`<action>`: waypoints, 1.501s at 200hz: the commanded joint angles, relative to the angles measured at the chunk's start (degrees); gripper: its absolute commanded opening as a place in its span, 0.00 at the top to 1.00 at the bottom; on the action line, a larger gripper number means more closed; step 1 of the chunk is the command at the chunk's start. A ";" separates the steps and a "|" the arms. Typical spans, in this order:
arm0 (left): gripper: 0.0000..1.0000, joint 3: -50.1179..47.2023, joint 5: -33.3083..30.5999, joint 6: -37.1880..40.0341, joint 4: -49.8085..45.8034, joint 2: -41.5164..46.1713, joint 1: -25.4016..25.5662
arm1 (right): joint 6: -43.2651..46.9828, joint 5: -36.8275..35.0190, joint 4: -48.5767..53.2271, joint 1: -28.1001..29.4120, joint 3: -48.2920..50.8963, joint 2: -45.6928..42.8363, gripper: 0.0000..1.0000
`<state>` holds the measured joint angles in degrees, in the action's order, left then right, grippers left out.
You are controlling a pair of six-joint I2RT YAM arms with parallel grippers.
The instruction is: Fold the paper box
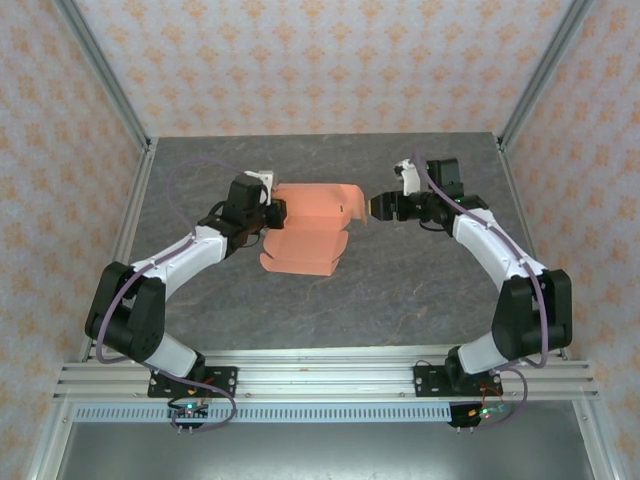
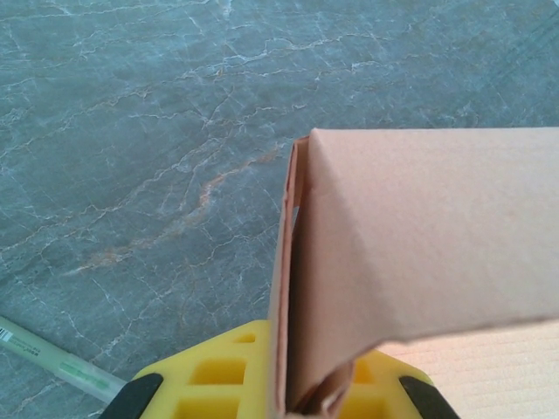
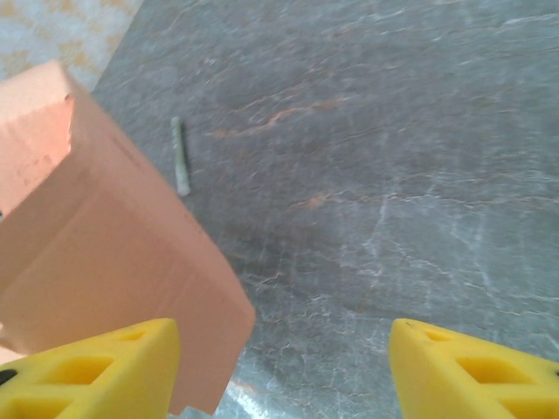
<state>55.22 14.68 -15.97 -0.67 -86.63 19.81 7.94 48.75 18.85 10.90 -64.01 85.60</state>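
Observation:
The paper box (image 1: 308,226) is a salmon-orange, part-folded sheet in the middle of the grey table, its upper panel raised. My left gripper (image 1: 272,212) holds its left edge. In the left wrist view the folded edge of the paper box (image 2: 419,236) runs down between the yellow fingers (image 2: 218,384) of the left gripper (image 2: 293,397), which is shut on it. My right gripper (image 1: 378,207) sits just off the box's right edge. In the right wrist view the right gripper (image 3: 284,367) is open, and a corner of the paper box (image 3: 113,262) reaches just inside its left finger (image 3: 96,371).
A thin pale-green stick (image 3: 180,157) lies on the table beyond the box, and the stick (image 2: 52,360) shows again at the lower left of the left wrist view. Patterned walls and metal frame posts (image 1: 105,70) enclose the table (image 1: 420,290).

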 commanded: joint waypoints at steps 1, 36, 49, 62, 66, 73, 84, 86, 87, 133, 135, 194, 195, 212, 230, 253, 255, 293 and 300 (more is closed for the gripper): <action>1.00 2.21 1.07 0.95 -1.05 0.94 -0.37 | 6.05 7.19 1.98 0.18 -3.62 2.61 0.37; 1.00 2.52 1.52 1.02 -1.22 0.94 -0.30 | 7.35 15.41 2.96 0.26 -5.91 5.84 0.42; 1.00 2.79 1.49 1.11 -1.41 0.94 -0.31 | 8.14 17.74 3.78 0.52 -6.68 6.71 0.43; 1.00 2.89 1.69 1.19 -1.42 0.85 -0.30 | 9.27 19.02 5.01 0.99 -7.40 7.26 0.44; 1.00 2.90 1.87 1.22 -1.36 0.85 -0.36 | 9.59 19.17 5.51 1.19 -7.61 7.50 0.44; 1.00 3.00 1.93 1.12 -1.37 0.76 -0.31 | 10.05 19.15 6.11 1.61 -8.02 7.80 0.44; 1.00 3.03 2.23 1.05 -1.36 0.68 -0.30 | 10.41 19.02 6.36 2.09 -8.44 8.08 0.45; 1.00 3.02 2.20 1.03 -1.36 0.67 -0.30 | 10.51 19.01 6.44 2.17 -8.49 8.13 0.45; 1.00 3.04 2.25 1.03 -1.36 0.67 -0.30 | 10.51 19.01 6.49 2.23 -8.49 8.15 0.45; 1.00 3.01 2.97 0.85 -1.01 0.67 -0.30 | 10.33 18.36 6.11 3.84 -10.00 8.70 0.53; 1.00 3.00 2.99 0.78 -1.03 0.67 -0.30 | 10.34 18.32 6.11 3.86 -10.11 8.70 0.53; 1.00 3.05 4.08 1.59 -1.54 0.87 -0.21 | 10.06 15.73 5.83 4.34 -11.49 8.85 0.53; 1.00 3.09 4.11 1.57 -1.54 0.86 -0.21 | 10.02 15.75 5.88 4.32 -11.53 8.82 0.53; 1.00 3.22 4.27 2.14 -1.86 0.76 -0.15 | 10.05 15.71 6.61 4.13 -12.67 9.47 0.54; 1.00 3.36 4.46 2.49 -2.04 0.59 -0.10 | 10.63 16.69 8.05 4.13 -13.95 10.41 0.54; 1.00 3.68 5.07 2.74 -2.29 0.06 -0.13 | 12.16 16.84 10.53 4.02 -15.68 11.58 0.55; 1.00 3.74 5.14 2.71 -2.31 0.06 -0.13 | 12.29 16.82 10.80 4.04 -15.90 11.66 0.55; 1.00 4.43 5.70 2.91 -2.56 -0.16 0.49 | 11.79 16.75 10.61 4.13 -16.59 12.23 0.57; 1.00 4.59 5.76 2.87 -2.59 -0.12 0.64 | 11.47 16.49 10.04 4.19 -16.42 12.16 0.57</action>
<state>57.36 16.95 -14.92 -2.22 -86.63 19.70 18.55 64.66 29.82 14.74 -78.76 97.17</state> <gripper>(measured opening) 0.082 0.430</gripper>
